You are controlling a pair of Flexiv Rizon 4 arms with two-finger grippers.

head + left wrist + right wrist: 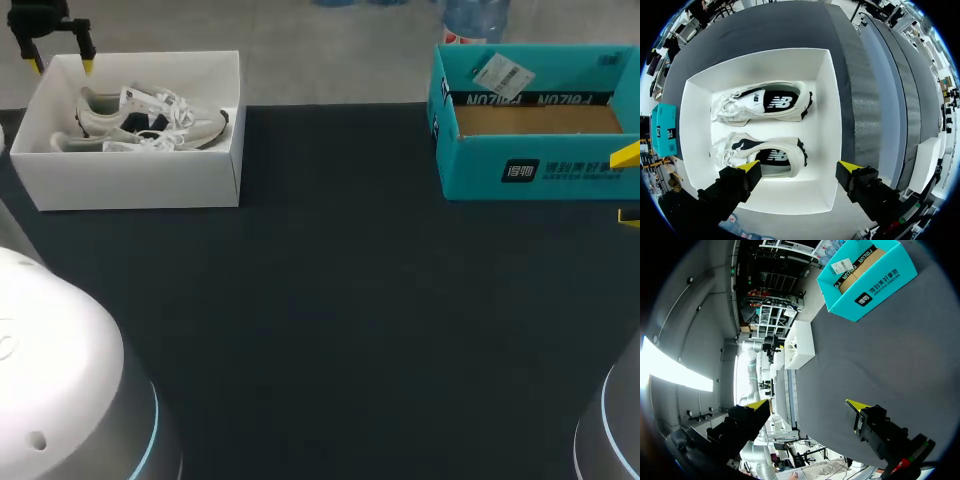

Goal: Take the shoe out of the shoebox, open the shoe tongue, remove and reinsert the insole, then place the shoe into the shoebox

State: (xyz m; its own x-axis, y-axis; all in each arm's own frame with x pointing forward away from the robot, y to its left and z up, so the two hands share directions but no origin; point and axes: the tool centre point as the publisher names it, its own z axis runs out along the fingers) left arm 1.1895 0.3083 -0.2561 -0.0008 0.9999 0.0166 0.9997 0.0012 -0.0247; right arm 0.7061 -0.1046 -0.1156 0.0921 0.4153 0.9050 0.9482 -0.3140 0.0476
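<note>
The white shoebox [140, 180] stands open at the table's far left, with two white sneakers standing on their soles in it. One sneaker [150, 110] lies toward the far wall, the other [125, 143] toward the near wall. My left gripper [62, 66] hangs open above the box's far left corner. In the left wrist view this gripper [800, 167] is above the box [832, 125], nothing held; one sneaker [765, 152] lies below its fingers, the second sneaker [765, 102] beyond. My right gripper [628, 185] is open at the right edge, empty [807, 405].
A teal cardboard box [535, 125], open and with a brown floor, stands at the far right, close to my right gripper; it also shows in the right wrist view [867, 282]. The dark table mat [340, 300] spreads between both boxes.
</note>
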